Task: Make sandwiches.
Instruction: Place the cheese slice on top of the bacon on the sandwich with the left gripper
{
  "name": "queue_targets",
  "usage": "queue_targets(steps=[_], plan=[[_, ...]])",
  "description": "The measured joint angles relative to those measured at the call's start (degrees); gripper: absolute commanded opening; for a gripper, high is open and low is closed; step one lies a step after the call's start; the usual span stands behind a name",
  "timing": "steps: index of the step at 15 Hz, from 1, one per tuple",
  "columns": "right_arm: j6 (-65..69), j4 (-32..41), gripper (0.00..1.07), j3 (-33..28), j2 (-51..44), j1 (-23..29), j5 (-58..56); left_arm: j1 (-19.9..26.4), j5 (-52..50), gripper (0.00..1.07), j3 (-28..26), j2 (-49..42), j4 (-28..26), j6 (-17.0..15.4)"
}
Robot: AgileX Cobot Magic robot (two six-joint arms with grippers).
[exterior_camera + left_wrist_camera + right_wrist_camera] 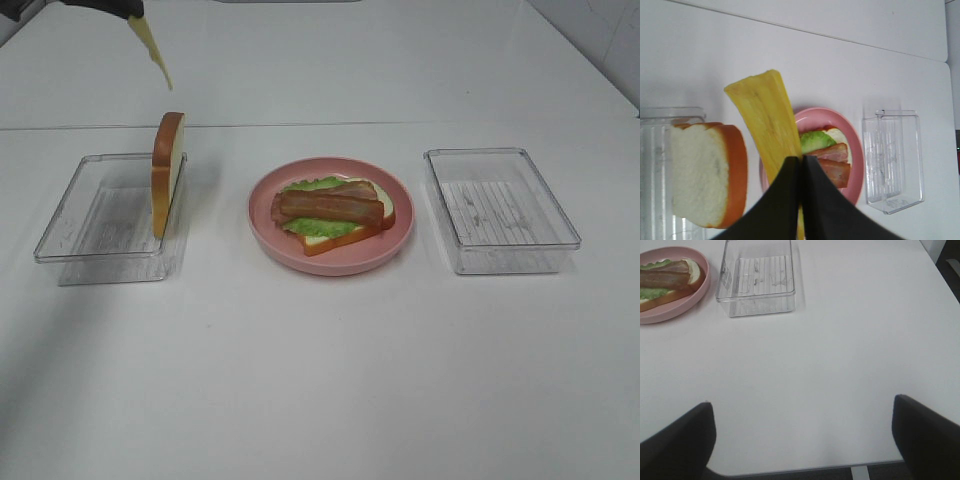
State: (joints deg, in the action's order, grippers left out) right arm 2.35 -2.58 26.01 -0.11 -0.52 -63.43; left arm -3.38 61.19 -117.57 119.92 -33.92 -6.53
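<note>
A half-built sandwich (332,212) lies on the pink plate (392,245): a white bread slice, green lettuce and reddish-brown bacon strips on top. High at the far left, my left gripper (133,12) is shut on a yellow cheese square (152,50) that hangs down from it. In the left wrist view the black fingers (785,200) pinch the cheese (764,117) above the plate (852,137). A second bread slice (167,172) stands on edge in the left clear tray (75,215). My right gripper (802,440) is open over bare table, holding nothing.
A clear plastic tray (500,210) sits right of the plate with nothing in it, also seen as a tray (757,280) in the right wrist view. White table surface stretches in front of the plate and trays.
</note>
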Motion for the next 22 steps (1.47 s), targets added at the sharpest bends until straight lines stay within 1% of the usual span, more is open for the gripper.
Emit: queue_targets(steps=[1, 2, 4, 6, 7, 9, 11, 12, 15, 16, 20, 21, 22], plan=[[0.0, 0.0, 0.92, 0.0, 0.0, 0.0, 0.0, -1.4, 0.2, 0.0, -1.1, 0.0, 0.0, -1.0], [0.0, 0.0, 0.92, 0.0, 0.0, 0.0, 0.0, -1.9, 0.2, 0.0, -1.5, 0.0, 0.0, -1.2], [0.0, 0.0, 0.92, 0.0, 0.0, 0.0, 0.0, -5.6, -0.5, 0.0, -3.4, 0.0, 0.0, -2.4], [0.0, 0.0, 0.92, 0.0, 0.0, 0.0, 0.0, -7.5, -1.9, 0.0, -3.7, 0.0, -0.9, -2.6], [0.0, 0.0, 0.92, 0.0, 0.0, 0.0, 0.0, -9.6, -3.8, 0.0, -3.7, 0.0, -2.2, -2.8], [0.0, 0.0, 0.92, 0.0, 0.0, 0.0, 0.0, -12.2, -6.4, 0.0, -3.8, 0.3, -3.9, -2.9], [0.0, 0.0, 0.92, 0.0, 0.0, 0.0, 0.0, -13.7, -7.5, 0.0, -3.8, 1.1, -5.1, -2.9], [0.0, 0.0, 0.92, 0.0, 0.0, 0.0, 0.0, -15.3, -8.5, 0.0, -3.8, 2.7, -6.4, -2.9], [0.0, 0.0, 0.92, 0.0, 0.0, 0.0, 0.0, -17.7, -11.1, 0.0, -3.8, 5.1, -6.8, -2.9], [0.0, 0.0, 0.92, 0.0, 0.0, 0.0, 0.0, -19.7, -13.2, 0.0, -3.8, 7.1, -7.7, -2.9], [0.0, 0.0, 0.92, 0.0, 0.0, 0.0, 0.0, -22.1, -15.6, 0.0, -3.8, 10.8, -9.2, -2.9], [0.0, 0.0, 0.92, 0.0, 0.0, 0.0, 0.0, -23.0, -16.8, 0.0, -3.8, 13.6, -9.6, -2.9], [0.0, 0.0, 0.92, 0.0, 0.0, 0.0, 0.0, -23.1, -17.2, 0.0, -3.8, 14.2, -9.6, -2.9]])
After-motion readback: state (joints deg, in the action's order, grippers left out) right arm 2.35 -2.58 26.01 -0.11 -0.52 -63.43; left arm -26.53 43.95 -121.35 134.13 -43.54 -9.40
